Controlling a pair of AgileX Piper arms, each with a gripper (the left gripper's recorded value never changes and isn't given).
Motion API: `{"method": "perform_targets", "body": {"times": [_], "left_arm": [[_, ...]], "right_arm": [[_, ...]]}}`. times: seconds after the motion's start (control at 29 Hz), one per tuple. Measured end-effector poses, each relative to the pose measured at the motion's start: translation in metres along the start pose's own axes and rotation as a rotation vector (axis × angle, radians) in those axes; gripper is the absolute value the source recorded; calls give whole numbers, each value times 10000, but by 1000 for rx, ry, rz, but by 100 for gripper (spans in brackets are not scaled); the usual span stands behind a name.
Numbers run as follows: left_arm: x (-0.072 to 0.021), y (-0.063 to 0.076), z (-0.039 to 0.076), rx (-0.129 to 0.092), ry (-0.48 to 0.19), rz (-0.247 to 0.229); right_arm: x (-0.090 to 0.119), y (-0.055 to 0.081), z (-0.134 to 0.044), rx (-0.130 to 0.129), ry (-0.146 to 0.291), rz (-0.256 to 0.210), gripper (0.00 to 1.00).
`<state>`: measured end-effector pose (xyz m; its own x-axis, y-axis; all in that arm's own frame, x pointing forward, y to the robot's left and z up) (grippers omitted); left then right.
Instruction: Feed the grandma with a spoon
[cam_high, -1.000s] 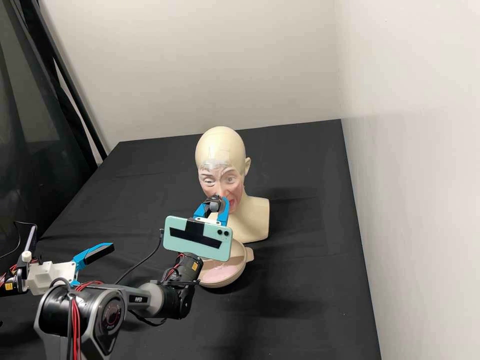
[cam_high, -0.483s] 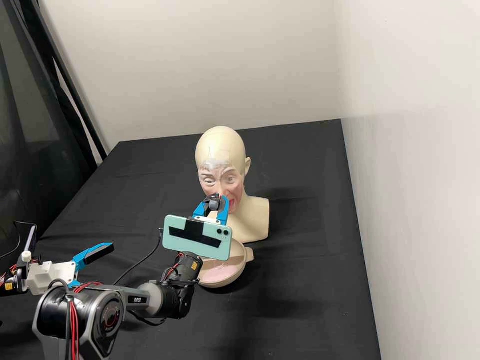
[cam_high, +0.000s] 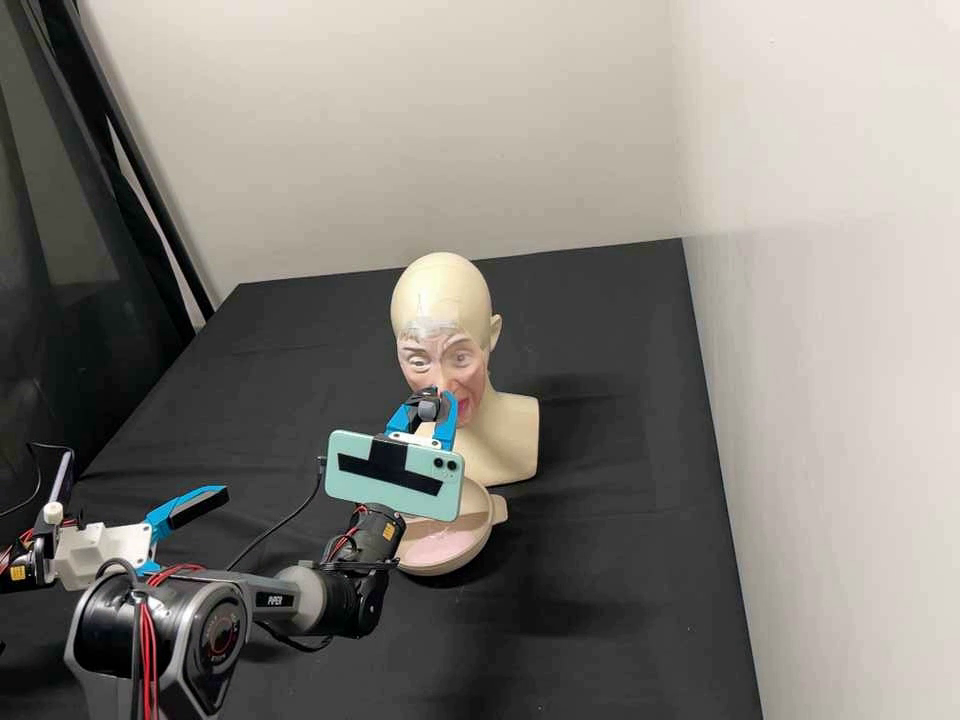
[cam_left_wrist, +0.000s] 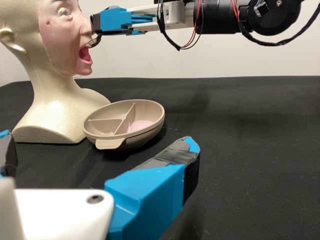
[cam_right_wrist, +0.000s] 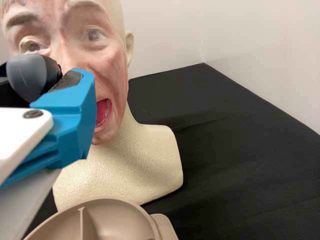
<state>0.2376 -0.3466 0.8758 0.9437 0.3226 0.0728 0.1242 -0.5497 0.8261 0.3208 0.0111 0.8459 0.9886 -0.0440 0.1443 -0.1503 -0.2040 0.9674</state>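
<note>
Nothing's budged this last second | right fingers (cam_right_wrist: 70, 120) pinch the spoon (cam_right_wrist: 30, 75), pointed lengthwise at grandma (cam_high: 445, 300), tip just above her open mouth | left fingers (cam_left_wrist: 150, 195) spread, well back over the worktop (cam_high: 600, 400)

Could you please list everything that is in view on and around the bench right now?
Cream mannequin bust with a painted face: one, cream and pink, mid-bench, mouth open.
Beige divided plastic bowl: one, pink food in one compartment, on the bench before the bust.
Dark grey spoon: one, held up at the bust's face by the mouth.
Black cable: one, on the bench beside the right arm.
Black bench: one, under everything.
Mint-green phone: one, on the right arm's wrist.
Right gripper: one, blue fingers, shut on the spoon.
Left gripper: one, blue fingers, open, low at the bench's near side.
</note>
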Motion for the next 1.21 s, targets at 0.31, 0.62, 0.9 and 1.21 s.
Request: {"method": "perform_targets", "body": {"times": [0.31, 0.62, 0.9, 1.21], "left_arm": [[0, 0, 0, 0, 0, 0], [0, 0, 0, 0, 0, 0], [0, 0, 0, 0, 0, 0], [0, 0, 0, 0, 0, 0]], "right_arm": [[-16, -16, 12, 2, -7, -4, 0], [-63, -35, 20, 1, 9, 1, 0], [-115, -64, 26, 1, 25, 3, 0], [-217, -68, 45, -1, 23, 3, 0]]}}
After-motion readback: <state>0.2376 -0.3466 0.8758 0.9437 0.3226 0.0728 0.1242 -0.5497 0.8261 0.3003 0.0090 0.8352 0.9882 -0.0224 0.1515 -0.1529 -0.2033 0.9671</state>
